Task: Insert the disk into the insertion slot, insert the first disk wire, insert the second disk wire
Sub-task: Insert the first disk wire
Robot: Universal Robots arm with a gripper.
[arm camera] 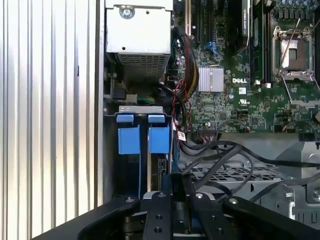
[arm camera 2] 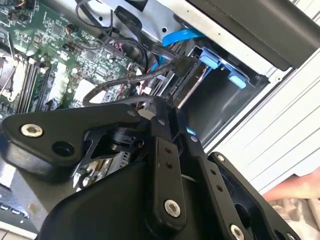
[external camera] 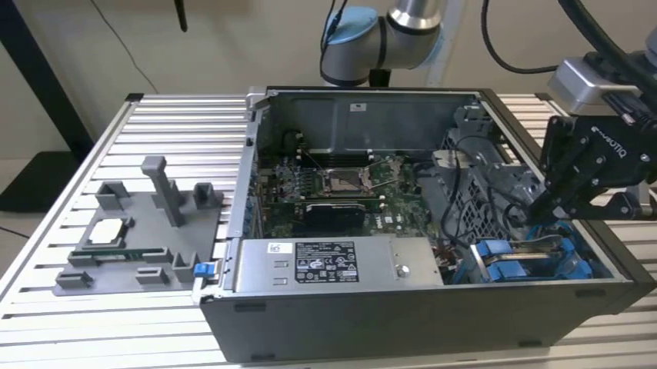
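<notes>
Disk (external camera: 534, 247) sits, by our judgement, already inside the insertion slot (external camera: 503, 269) at the exterior view's right end of the computer case (external camera: 411, 323), and the gripper (external camera: 539, 209) reaches down over it. In the second wrist view, a black wire (arm camera 2: 181, 64) runs toward the disk's end. In the first wrist view, the jaws are clenched on a black connector (arm camera: 178, 180). We think it should be kept square to its socket; the case wall (arm camera: 100, 125) and loose cables (arm camera: 225, 155) leave little free room.
</notes>
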